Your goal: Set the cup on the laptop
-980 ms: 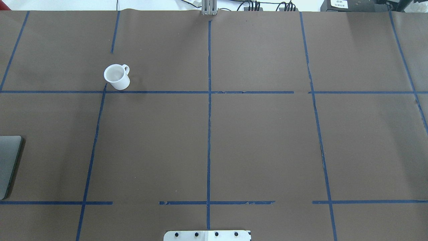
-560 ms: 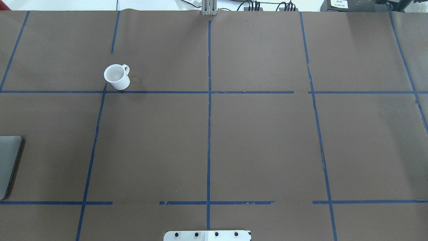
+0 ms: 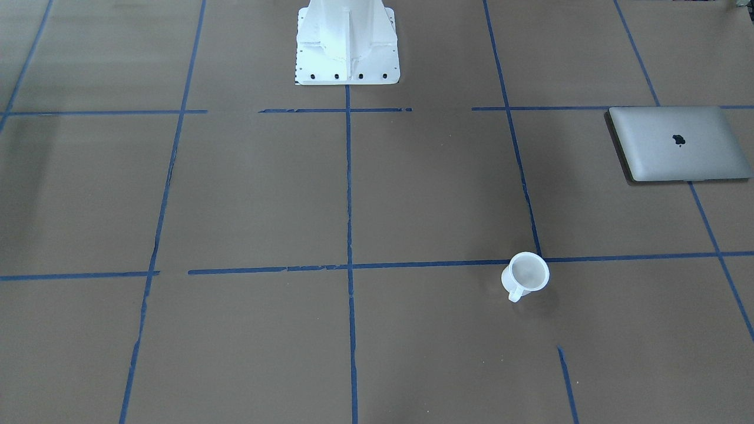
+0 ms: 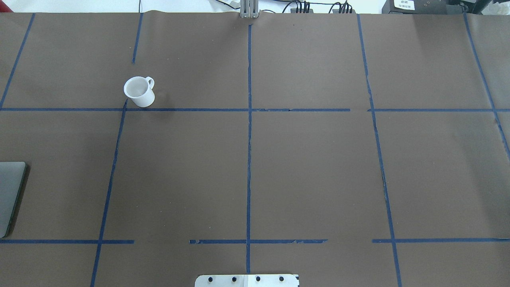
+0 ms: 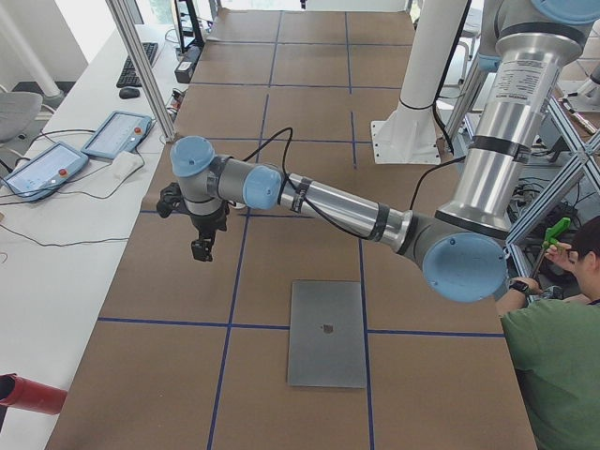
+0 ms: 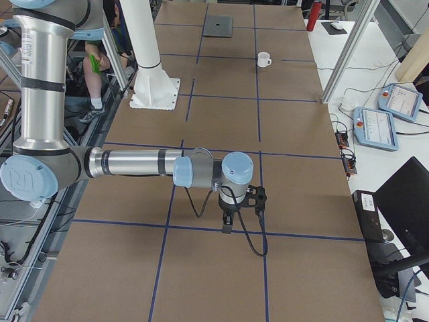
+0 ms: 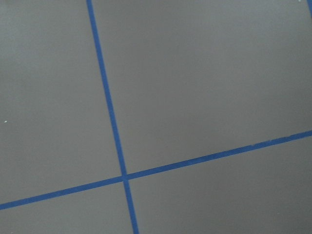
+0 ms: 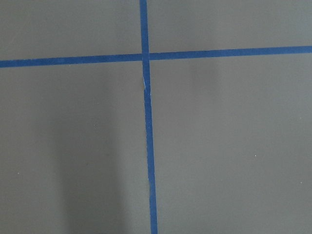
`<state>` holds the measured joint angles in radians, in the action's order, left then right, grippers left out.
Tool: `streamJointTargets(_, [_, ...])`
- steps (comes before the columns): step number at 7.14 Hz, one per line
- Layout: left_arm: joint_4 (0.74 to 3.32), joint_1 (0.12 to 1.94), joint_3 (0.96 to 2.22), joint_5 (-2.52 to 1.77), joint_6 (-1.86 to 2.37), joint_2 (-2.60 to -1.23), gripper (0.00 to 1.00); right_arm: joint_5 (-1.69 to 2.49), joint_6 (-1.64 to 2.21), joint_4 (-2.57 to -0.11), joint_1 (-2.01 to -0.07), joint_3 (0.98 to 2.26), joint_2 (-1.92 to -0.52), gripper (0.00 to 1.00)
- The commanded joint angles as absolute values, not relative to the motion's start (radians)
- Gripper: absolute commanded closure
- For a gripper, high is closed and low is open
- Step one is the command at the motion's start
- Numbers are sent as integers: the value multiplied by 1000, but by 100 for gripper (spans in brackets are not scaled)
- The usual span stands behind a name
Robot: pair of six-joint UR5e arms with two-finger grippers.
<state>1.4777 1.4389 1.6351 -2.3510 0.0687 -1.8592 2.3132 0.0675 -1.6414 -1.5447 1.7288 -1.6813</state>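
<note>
The small white cup (image 4: 138, 91) stands upright on the brown table, handle toward the far right; it also shows in the front view (image 3: 526, 277) and far off in the right side view (image 6: 263, 60). The closed silver-grey laptop (image 3: 680, 143) lies flat at the table's left end, cut off by the overhead view's edge (image 4: 10, 195), well apart from the cup. My left gripper (image 5: 202, 248) hangs above the table beyond the laptop (image 5: 326, 333). My right gripper (image 6: 228, 228) hangs over the table's other end. Both grippers are wide open.
The white robot base (image 3: 347, 41) stands at the table's near middle edge. Blue tape lines divide the brown table (image 4: 310, 171). Teach pendants (image 5: 117, 134) lie on a side bench. An operator in green (image 5: 553, 366) sits beside the robot's left.
</note>
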Motion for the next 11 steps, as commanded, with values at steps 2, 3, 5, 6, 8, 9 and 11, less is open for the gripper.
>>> streamJointTargets(2, [1474, 1301, 1635, -2350, 195, -1962, 0, 2313, 67, -1641, -1545, 1729, -1681, 0])
streamJointTargets(3, [1477, 1275, 1632, -2349, 300, -2000, 0, 2313, 67, -1641, -1545, 1729, -1681, 0])
streamJointTargets(5, [1506, 1165, 1646, -2349, 475, -2037, 0, 2313, 67, -1641, -1545, 1729, -1681, 0])
streamJointTargets(6, [1613, 1126, 1626, -2342, 548, -2036, 0, 2313, 67, -1641, -1545, 1729, -1681, 0])
streamJointTargets(8, [1738, 1077, 1434, -2275, 581, -2145, 0, 2313, 67, -1641, -1545, 1729, -1681, 0])
streamJointTargets(9, [1767, 1060, 1361, -2263, 584, -2189, 0, 2313, 67, -1641, -1545, 1729, -1681, 0])
streamJointTargets(11, [1798, 1030, 1243, -2261, 584, -2265, 0, 2313, 67, -1641, -1545, 1729, -1681, 0])
